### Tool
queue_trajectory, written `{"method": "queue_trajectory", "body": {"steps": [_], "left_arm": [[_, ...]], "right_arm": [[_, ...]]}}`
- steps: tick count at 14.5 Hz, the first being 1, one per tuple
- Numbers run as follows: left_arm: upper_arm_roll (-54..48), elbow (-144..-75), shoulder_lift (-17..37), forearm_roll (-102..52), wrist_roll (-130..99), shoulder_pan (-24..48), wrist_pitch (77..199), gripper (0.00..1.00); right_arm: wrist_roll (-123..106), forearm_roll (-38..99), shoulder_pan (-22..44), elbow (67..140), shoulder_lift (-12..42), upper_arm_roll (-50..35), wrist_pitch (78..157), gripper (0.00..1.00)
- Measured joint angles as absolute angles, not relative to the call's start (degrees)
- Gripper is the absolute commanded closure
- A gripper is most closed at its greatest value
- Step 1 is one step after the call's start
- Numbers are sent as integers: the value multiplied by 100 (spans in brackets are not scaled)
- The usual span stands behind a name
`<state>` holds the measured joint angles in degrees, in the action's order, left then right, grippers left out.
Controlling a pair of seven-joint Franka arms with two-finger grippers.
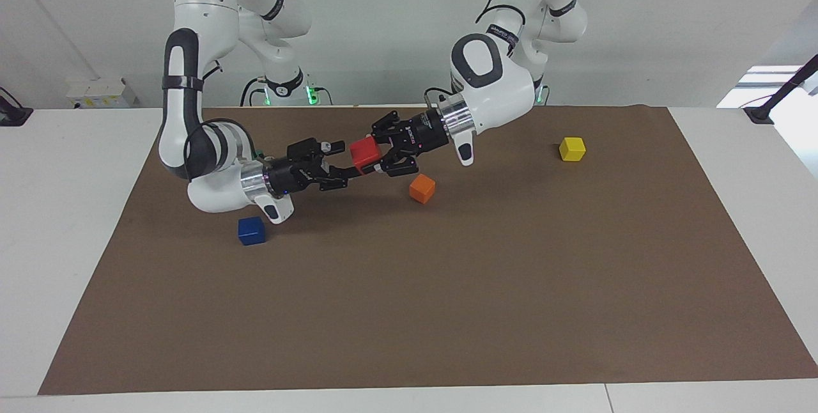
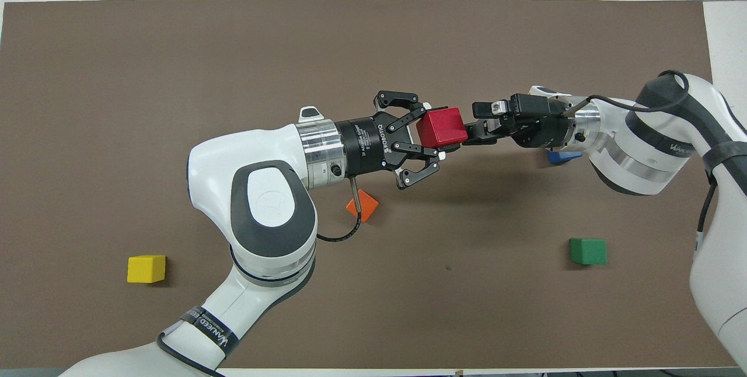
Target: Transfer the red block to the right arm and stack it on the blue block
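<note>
Red block (image 1: 365, 152) sits clamped in left gripper (image 1: 381, 156) jaws, right gripper (image 1: 343, 163) jaws apart beside it: right should clamp squarely before left lets go.

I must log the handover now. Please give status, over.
Left pincer shut on red block, held up over the mat. Right pincer open, fingers at the block. Blue block free on mat. Nothing between.

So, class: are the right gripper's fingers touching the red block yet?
Cannot tell. In both views the right gripper, open, has its fingers at the red block held by the left gripper, but neither shows contact or a gap plainly.
</note>
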<state>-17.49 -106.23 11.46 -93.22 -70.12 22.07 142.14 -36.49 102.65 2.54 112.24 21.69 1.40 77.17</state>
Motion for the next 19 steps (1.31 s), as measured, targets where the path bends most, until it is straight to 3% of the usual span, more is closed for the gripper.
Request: {"method": "queue_trajectory", "body": {"steps": [6,9,13,14,16,19], "left_arm": [[-1749,-10622,1147,-9322,-7012,2208,14215,100],[-1749,-10622,1147,-9322,-7012,2208,14215,100],[-1749,-10622,1147,-9322,-7012,2208,14216,100],[-1749,-10622,1147,-9322,-7012,2208,14216,100],[-1749,-10602,1148,-9324,-6981,2208,14217,100],[-1748,-10602,1150,-9324,-6981,2208,14218,100]], "right_arm": [[-3673,10266,376,11244,2169,139,7832,2],[-3676,10269,393,11245,2169,139,7863,17],[-3678,10272,413,11245,2169,139,7870,45],[-3678,10272,415,11245,2169,139,7871,57],[-3655,10291,419,11262,2169,139,7897,100],[-3655,10294,420,11266,2169,138,7902,100]]}}
